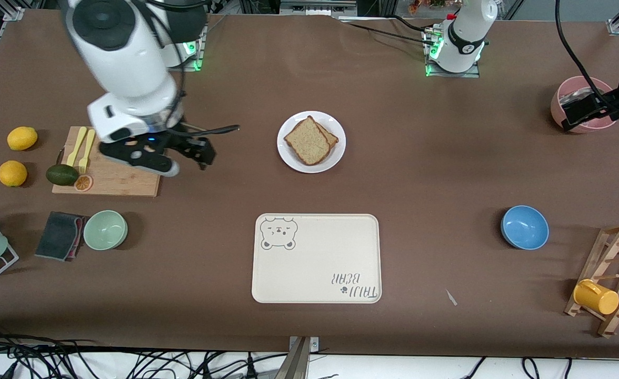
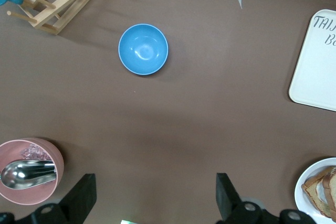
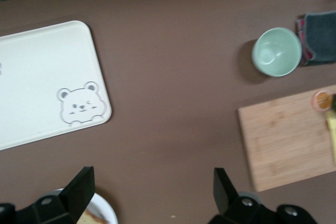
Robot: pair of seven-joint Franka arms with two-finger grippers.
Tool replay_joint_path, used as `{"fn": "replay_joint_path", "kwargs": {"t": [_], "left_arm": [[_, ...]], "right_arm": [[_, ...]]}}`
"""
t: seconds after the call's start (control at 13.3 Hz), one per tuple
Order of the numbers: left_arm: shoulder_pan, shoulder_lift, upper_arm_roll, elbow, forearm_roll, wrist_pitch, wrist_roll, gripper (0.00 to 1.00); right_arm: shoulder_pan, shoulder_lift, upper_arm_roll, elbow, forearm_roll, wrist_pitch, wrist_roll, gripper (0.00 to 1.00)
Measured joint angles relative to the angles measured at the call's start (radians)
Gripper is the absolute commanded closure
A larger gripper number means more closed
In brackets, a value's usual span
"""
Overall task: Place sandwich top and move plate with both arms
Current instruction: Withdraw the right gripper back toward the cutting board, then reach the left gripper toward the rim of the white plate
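R gripper (image 1: 183, 158) hangs over the bare table betw the cutting board (image 1: 120, 176) and the plate (image 1: 311, 141), fingers spread wide, nothing betw them, touching nothing; in the right wrist view both fingers (image 3: 79, 190) stand well apart over brown table w/ the plate rim just showing beside one of them. L gripper (image 1: 586, 110) is up over the pink bowl (image 1: 583, 104) at the left arm's end of the table, also spread wide & empty; left wrist view shows its fingers (image 2: 81, 195) apart above bare table, a metal spoon (image 2: 29, 172) lying in the pink bowl. Sandwich top (image 1: 308, 140) lies on the white plate, on top of another slice whose edge pokes out from under it, slightly askew. Plate sits mid-table, farther from the front cam than the cream bear tray (image 1: 317, 258), apart from it. Blue bowl (image 1: 524, 227) toward the left arm's end; green bowl (image 1: 105, 229) & a dark cloth (image 1: 59, 235) toward the right arm's end. Cutting board carries yellow utensils (image 1: 82, 147), an avocado (image 1: 62, 174) at its edge & an orange slice (image 1: 83, 182). Two lemons (image 1: 17, 155) just beside the board. Wooden rack (image 1: 612, 279) w/ a yellow cup (image 1: 596, 296) near the front cam at the left arm's end.
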Motion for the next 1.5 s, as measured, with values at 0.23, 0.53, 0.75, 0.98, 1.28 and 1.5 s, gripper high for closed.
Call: {"fn": "replay_joint_path", "kwargs": {"t": [0.23, 0.53, 0.75, 0.98, 1.28, 1.5], "left_arm": [[0.027, -0.001, 0.001, -0.001, 0.000, 0.000, 0.001, 0.00], [0.040, 0.000, 0.001, -0.015, 0.000, 0.027, 0.000, 0.00], [0.003, 0.015, 0.023, -0.046, 0.000, 0.074, -0.002, 0.00], [-0.053, 0.037, 0.057, -0.126, -0.009, 0.173, -0.005, 0.00], [-0.071, 0.069, 0.058, -0.223, -0.051, 0.279, -0.006, 0.00], [-0.080, 0.071, 0.059, -0.224, -0.051, 0.282, -0.022, 0.00]], "right_arm": [[-0.071, -0.035, -0.060, -0.001, 0.064, -0.021, -0.129, 0.00], [-0.302, -0.068, 0.032, -0.001, 0.137, -0.056, -0.273, 0.00], [-0.441, -0.135, 0.131, -0.020, 0.131, -0.098, -0.396, 0.00], [-0.575, -0.187, 0.255, -0.064, 0.115, -0.117, -0.458, 0.00], [-0.604, -0.228, 0.303, -0.179, 0.103, -0.091, -0.461, 0.00], [-0.605, -0.232, 0.310, -0.203, 0.093, -0.088, -0.471, 0.00]]}}
